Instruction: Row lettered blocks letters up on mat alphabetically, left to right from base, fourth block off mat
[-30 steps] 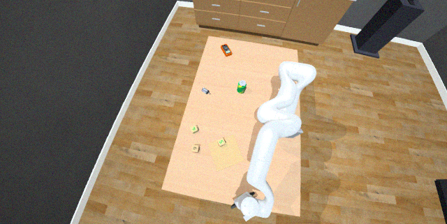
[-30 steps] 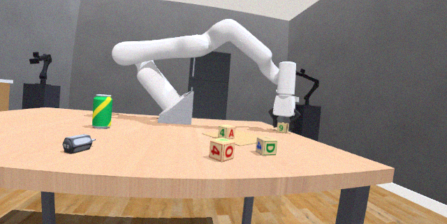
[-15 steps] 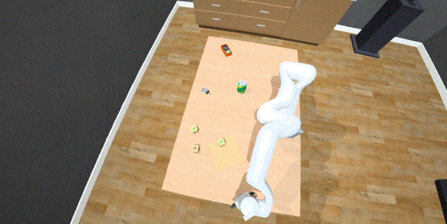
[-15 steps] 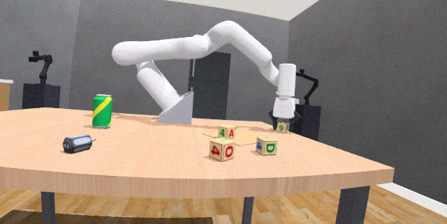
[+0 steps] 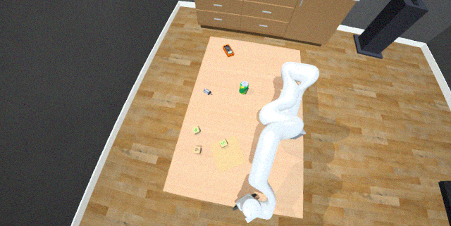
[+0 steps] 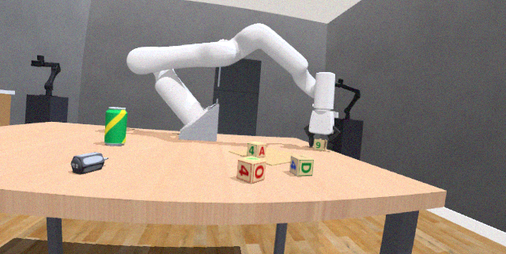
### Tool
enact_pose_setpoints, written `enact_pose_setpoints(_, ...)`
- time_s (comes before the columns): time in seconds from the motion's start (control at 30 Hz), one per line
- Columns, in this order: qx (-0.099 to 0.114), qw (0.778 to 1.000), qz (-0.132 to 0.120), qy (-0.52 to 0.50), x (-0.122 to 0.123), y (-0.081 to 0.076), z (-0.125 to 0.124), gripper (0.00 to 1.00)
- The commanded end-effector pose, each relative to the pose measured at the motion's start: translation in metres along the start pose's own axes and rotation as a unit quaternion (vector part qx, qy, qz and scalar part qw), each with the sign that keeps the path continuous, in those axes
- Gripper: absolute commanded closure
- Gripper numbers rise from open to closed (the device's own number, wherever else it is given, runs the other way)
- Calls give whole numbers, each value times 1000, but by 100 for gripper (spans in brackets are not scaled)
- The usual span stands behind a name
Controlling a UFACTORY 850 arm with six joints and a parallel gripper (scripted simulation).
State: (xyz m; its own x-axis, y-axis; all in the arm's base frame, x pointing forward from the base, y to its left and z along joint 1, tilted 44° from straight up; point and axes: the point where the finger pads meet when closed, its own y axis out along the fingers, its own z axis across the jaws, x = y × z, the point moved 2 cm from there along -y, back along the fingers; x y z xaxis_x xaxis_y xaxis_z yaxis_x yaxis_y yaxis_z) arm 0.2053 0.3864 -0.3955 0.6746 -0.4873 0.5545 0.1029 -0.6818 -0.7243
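Observation:
My gripper [image 6: 320, 140] is open and lowered at the far end of the table, with its fingers on either side of a wooden block showing a 9 on its side [image 6: 320, 144]. I cannot tell whether they touch it. In the top view the wrist hides that block and most of the gripper [image 5: 244, 201]. A tan mat [image 5: 228, 155] lies on the table. A block with 4 and A on its sides [image 6: 256, 149] [image 5: 223, 143] sits at the mat's edge. A block with 4 and O [image 6: 251, 169] and a block with D [image 6: 301, 165] stand off the mat.
A green and yellow can [image 6: 115, 126] stands near the arm's base. A small grey cylinder [image 6: 88, 162] lies closer to the camera. An orange device [image 5: 228, 50] lies at the table's far end. The gripper is close to the table's edge.

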Motion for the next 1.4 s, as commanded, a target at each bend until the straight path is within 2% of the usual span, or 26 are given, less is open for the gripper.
enact_pose_setpoints(0.0, 1, 1000, 1, 0, 0, -2, 1, 13)
enact_pose_setpoints(0.37, 1, 1000, 1, 0, 0, -2, 1, 13)
enact_pose_setpoints(0.4, 1, 1000, 1, 0, 0, -2, 1, 35)
enact_pose_setpoints(0.93, 1, 1000, 1, 0, 0, -2, 1, 35)
enact_pose_setpoints(0.97, 1, 1000, 1, 0, 0, -2, 1, 56)
enact_pose_setpoints(1.37, 1, 1000, 1, 0, 0, -2, 1, 56)
